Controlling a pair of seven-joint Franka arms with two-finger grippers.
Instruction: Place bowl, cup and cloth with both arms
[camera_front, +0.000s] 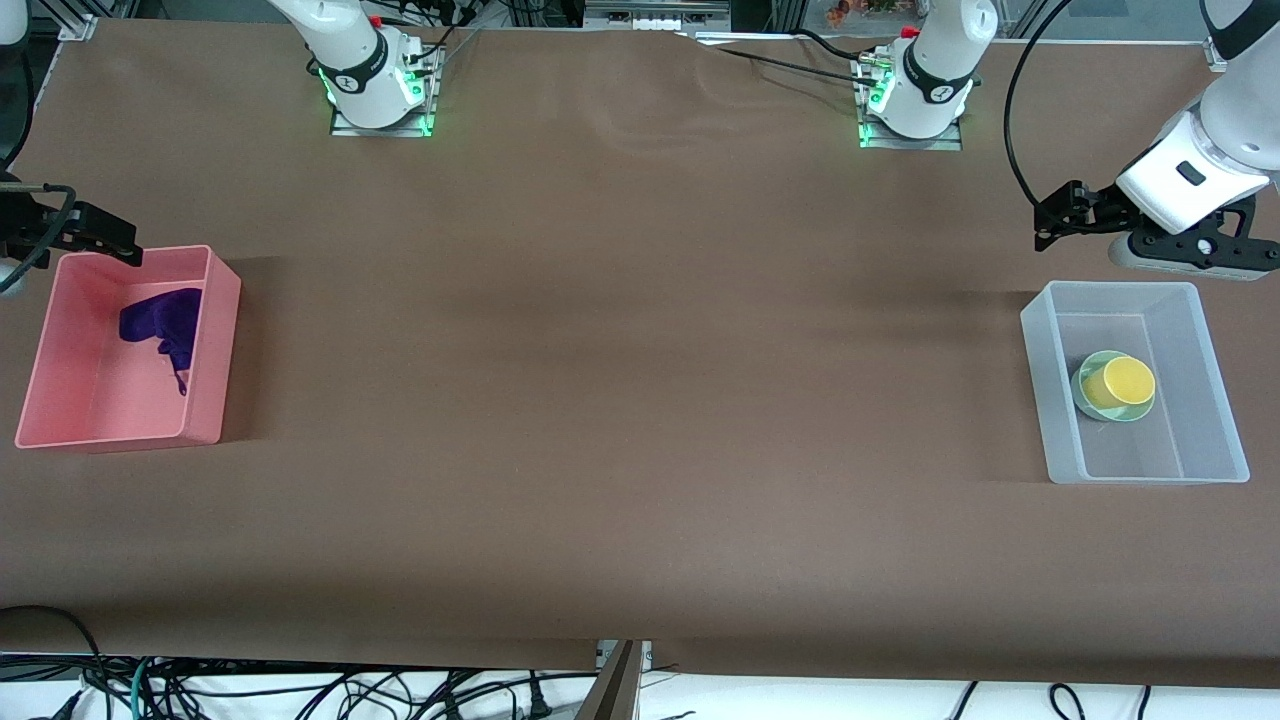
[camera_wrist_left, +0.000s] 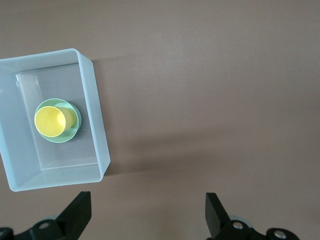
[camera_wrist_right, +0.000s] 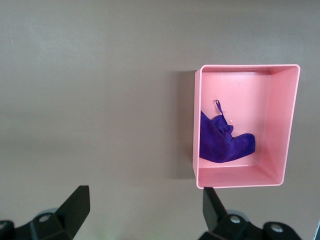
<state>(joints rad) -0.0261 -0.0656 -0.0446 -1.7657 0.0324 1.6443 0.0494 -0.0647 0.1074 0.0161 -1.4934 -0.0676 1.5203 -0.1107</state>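
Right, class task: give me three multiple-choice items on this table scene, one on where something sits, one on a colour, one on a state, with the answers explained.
1. Where is the yellow cup?
A. In the pink bin
B. In the pale green bowl inside the clear bin
C. On the bare table

2. What colour is the cloth in the pink bin?
A. Deep purple
B. White
C. Orange

3. What state is the left claw in?
A. Shut on the cup
B. Shut on the cloth
C. Open and holding nothing

Answers:
1. B, since the front view shows the cup nested in the bowl, and both stand in the clear bin at the left arm's end of the table.
2. A, since the rag lying in the pink bin is plainly purple.
3. C, since its wrist view shows the fingers wide apart over bare table beside the clear bin.
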